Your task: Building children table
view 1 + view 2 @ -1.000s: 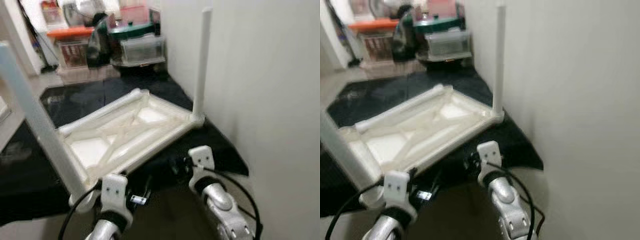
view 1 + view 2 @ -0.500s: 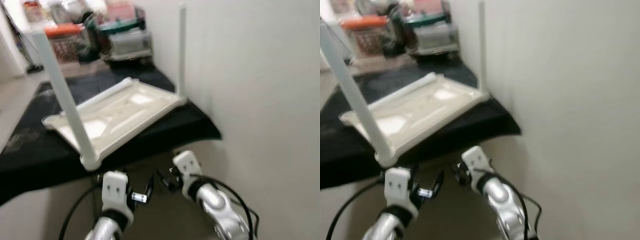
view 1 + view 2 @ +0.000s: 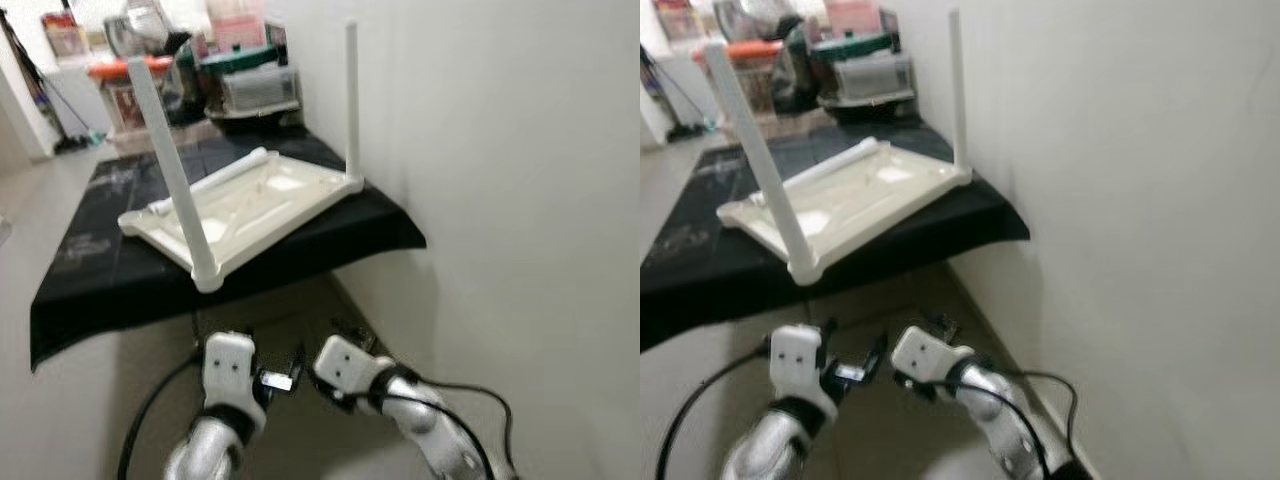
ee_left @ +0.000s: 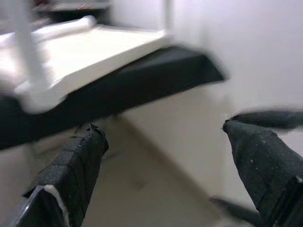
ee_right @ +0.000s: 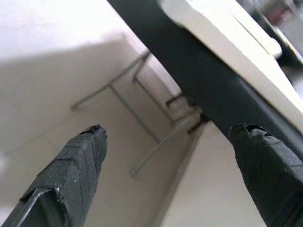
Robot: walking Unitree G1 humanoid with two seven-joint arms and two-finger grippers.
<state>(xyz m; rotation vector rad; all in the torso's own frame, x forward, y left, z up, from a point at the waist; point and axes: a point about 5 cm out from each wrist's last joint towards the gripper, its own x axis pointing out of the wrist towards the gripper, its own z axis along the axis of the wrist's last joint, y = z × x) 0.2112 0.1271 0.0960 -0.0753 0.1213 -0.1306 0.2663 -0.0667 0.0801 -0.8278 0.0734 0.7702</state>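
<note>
Low in the frame, my left gripper (image 3: 283, 375) hangs over bare floor, below the table edge. Its fingers (image 4: 75, 170) stand wide apart with nothing between them. My right gripper (image 3: 322, 352) sits just beside it at lower centre, fingers (image 5: 75, 168) likewise spread wide and empty; between them I see floor and the thin metal legs of a stand (image 5: 142, 118) under the black surface.

Above the grippers, mid-frame left: a low black-covered table (image 3: 90, 285), its cloth edge hanging toward me, its right corner close against the white wall (image 3: 520, 200).

On that cloth lies the children table (image 3: 245, 205), upside down. It is white plastic, a rectangular top turned at an angle to me, underside showing a raised rim and diagonal bracing ribs. Two white round legs stand up from its corners: the near leg (image 3: 172, 170) at the corner closest to me, leaning slightly, and the far leg (image 3: 351, 95) at the right corner by the wall, upright. A third white tube (image 3: 225, 175) lies flat along the far long edge.

Upper left, beyond the table: blurred storage boxes (image 3: 250, 85) and clutter, an orange lid among them.
</note>
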